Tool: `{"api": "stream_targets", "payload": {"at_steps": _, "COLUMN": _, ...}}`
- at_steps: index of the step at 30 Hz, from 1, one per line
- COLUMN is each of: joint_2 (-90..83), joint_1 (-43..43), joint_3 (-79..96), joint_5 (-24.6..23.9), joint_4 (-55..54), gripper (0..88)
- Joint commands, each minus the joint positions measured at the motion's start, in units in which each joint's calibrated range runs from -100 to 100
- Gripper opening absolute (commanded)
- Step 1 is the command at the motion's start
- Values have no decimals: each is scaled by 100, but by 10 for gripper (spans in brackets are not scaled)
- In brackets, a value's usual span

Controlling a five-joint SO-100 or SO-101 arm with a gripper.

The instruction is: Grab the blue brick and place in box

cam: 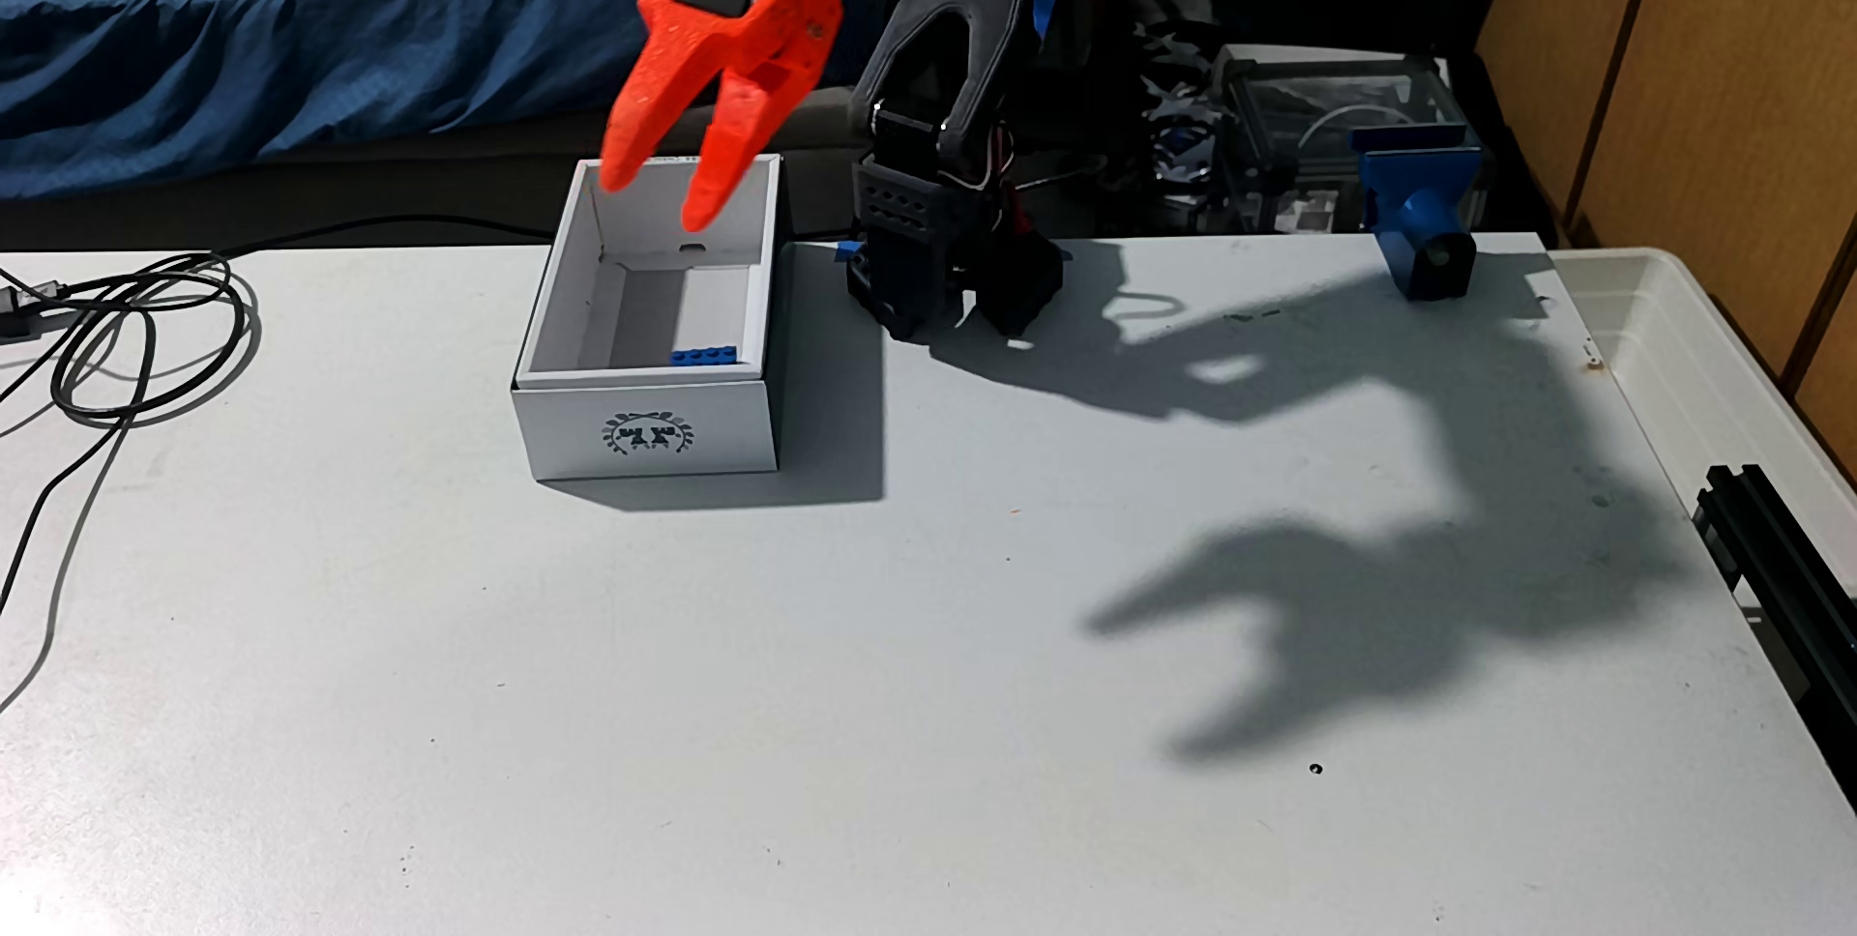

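Fixed view: the box [651, 364] sits on the white table [904, 695], with a dark wreath emblem [647, 434] on its near short wall (any lettering is too small to read). The blue brick [703, 356] lies inside the box at the near right corner of its floor. The orange gripper [658, 198] hangs above the box's far end, fingers spread and empty. The arm base [945, 273] stands just right of the box.

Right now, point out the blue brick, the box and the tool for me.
blue brick [703, 356]: fixed view, on its studded top.
box [646, 435]: fixed view, on the emblem side wall.
tool [655, 194]: fixed view, midway between its orange fingertips.
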Motion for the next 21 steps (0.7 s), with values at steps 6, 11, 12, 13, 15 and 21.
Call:
{"api": "stream_targets", "payload": {"at_steps": 6, "joint_2": -941, "joint_1": -1092, "joint_3": 440, "joint_5": -471, "joint_4": -751, "gripper": 78}}
{"api": "stream_targets", "payload": {"at_steps": 11, "joint_2": -2133, "joint_1": -1620, "joint_3": 1558, "joint_5": -560, "joint_4": -1156, "gripper": 10}}
{"api": "stream_targets", "payload": {"at_steps": 12, "joint_2": -2438, "joint_1": -1716, "joint_3": 1842, "joint_5": -560, "joint_4": -1233, "gripper": 9}}
{"api": "stream_targets", "payload": {"at_steps": 13, "joint_2": -2785, "joint_1": -1806, "joint_3": 2117, "joint_5": -560, "joint_4": -1311, "gripper": 9}}
{"api": "stream_targets", "payload": {"at_steps": 15, "joint_2": -3478, "joint_1": -1984, "joint_3": 2614, "joint_5": -560, "joint_4": -1362, "gripper": 9}}
{"api": "stream_targets", "payload": {"at_steps": 21, "joint_2": -4856, "joint_1": -2444, "joint_3": 3448, "joint_5": -550, "joint_4": -1302, "gripper": 9}}
